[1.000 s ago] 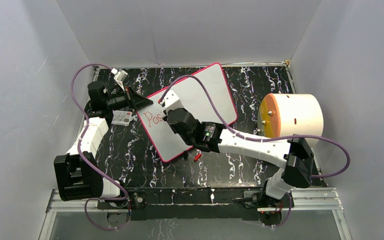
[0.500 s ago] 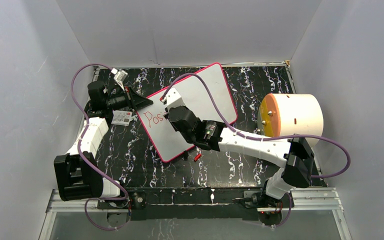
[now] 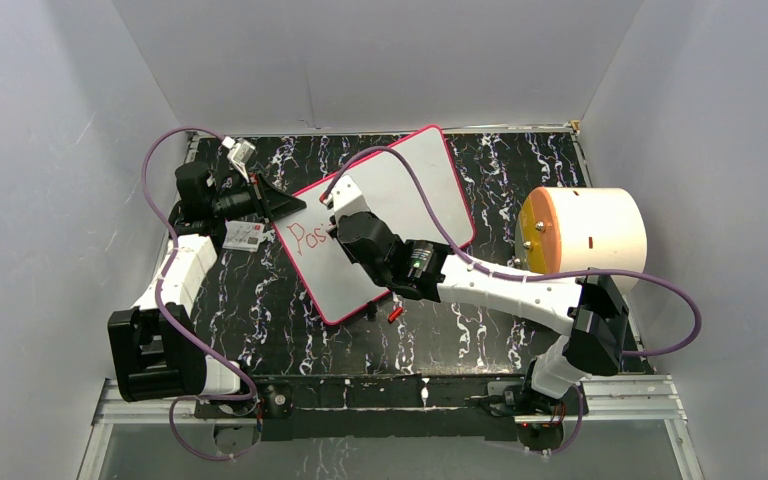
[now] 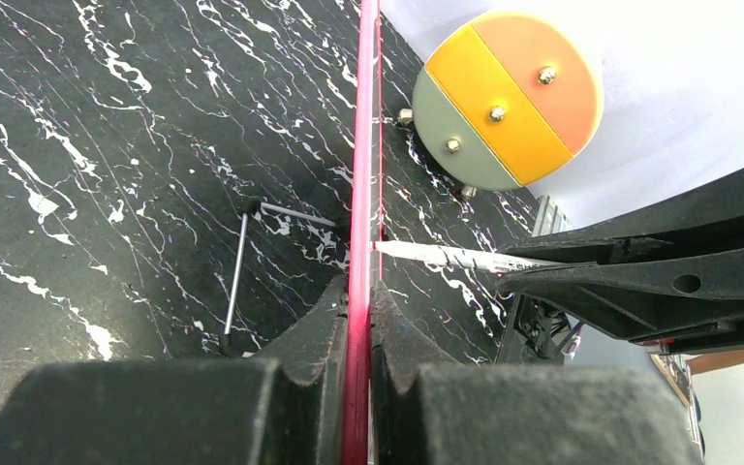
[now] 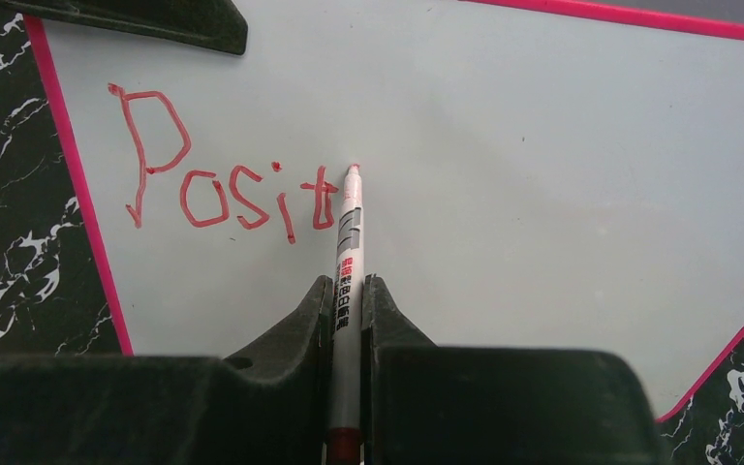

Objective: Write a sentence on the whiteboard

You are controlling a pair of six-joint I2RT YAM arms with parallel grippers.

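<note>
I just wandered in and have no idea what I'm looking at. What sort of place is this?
Probably a robotics test booth: plain pale walls box in a black marbled table, and robot arms, left and right, bolted at its near edge work on a whiteboard.

Ref. the black marbled worktop (image 3: 520, 170). At your right, a white drum (image 3: 600, 235) lies on its side; end face orange, yellow, grey w/ small knobs. Printed card (image 3: 244, 236) sits far left; small red cap (image 3: 395, 313) approx. centre.
</note>
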